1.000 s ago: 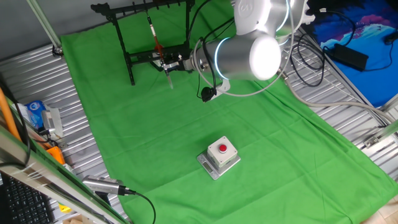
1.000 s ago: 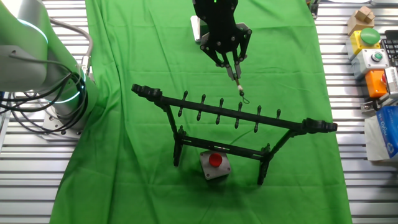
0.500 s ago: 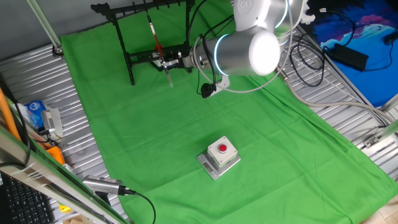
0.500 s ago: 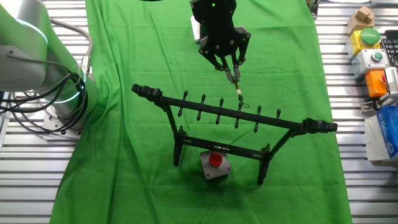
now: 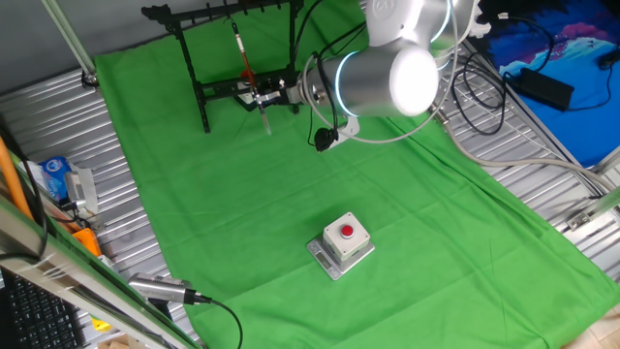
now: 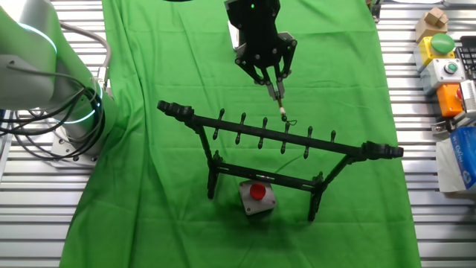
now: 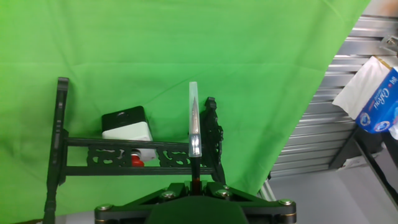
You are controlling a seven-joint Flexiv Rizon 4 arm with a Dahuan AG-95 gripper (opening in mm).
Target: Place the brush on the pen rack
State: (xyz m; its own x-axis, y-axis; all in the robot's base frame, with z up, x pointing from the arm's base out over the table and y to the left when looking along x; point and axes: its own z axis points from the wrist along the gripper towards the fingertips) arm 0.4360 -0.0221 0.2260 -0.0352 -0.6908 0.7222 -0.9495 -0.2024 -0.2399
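The brush (image 5: 244, 64) was held in the gripper (image 6: 269, 77), clamped at its lower shaft between the narrowly closed fingers. In one fixed view the reddish-brown shaft rose from the gripper at a slant toward the top bar of the pen rack (image 5: 184, 46), and the pale tip pointed down below the fingers, clear of the green cloth (image 5: 291, 213). In the other fixed view the brush (image 6: 281, 109) projected from the fingertips toward the notched top bar of the pen rack (image 6: 223, 130), with its far end lying at the pegs near the middle of the bar. Whether the end loop sat on a peg could not be told. In the hand view the brush (image 7: 194, 124) ran straight ahead of the gripper (image 7: 194, 186), its tip enclosed in a clear cap.

The pen rack (image 7: 62, 149) stood upright just ahead of the gripper, feet on the cloth, lower crossbar in place. Beyond the rack from the gripper sat a grey box with a red button (image 6: 256, 196), seen through the frame in the hand view (image 7: 127, 127). The robot arm (image 5: 383, 82) extended behind the gripper, its silver joint above the cloth. Well apart from the gripper, at the cloth's edge, lay a silver cylinder with a black cable (image 5: 160, 288).
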